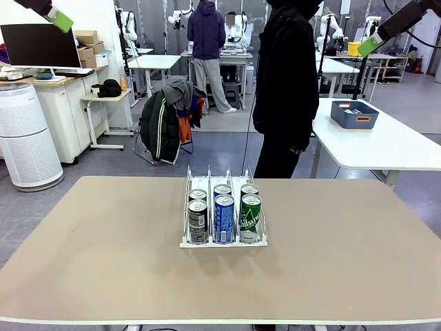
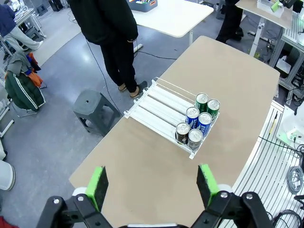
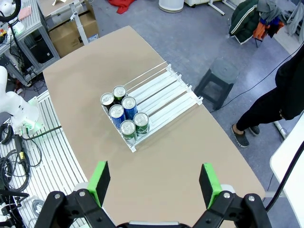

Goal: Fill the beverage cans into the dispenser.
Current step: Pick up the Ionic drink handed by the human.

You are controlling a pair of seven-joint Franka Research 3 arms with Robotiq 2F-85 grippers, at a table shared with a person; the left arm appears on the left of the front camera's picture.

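The white wire dispenser (image 1: pixel 207 178) stands mid-table, its low lip toward me. Several beverage cans (image 1: pixel 224 215) sit upright in it, two per lane: dark grey on the left, blue in the middle, green on the right. High at the top left, my left gripper (image 1: pixel 59 18) hangs far above the table, and my right gripper (image 1: pixel 371 44) is high at the top right. From above, the left wrist view looks past the open left gripper (image 2: pixel 152 185) at the dispenser (image 2: pixel 154 102) and cans (image 2: pixel 197 126). The right gripper (image 3: pixel 154 184) is open too, well above the dispenser (image 3: pixel 173 90) and cans (image 3: pixel 124 116).
A person in black (image 1: pixel 286 83) stands at the table's far edge, hands at their sides. A grey stool (image 2: pixel 92 107) sits on the floor by that edge. A blue tub (image 1: pixel 354 114) rests on a white table at the back right. Bare tan tabletop (image 1: pixel 103 255) surrounds the dispenser.
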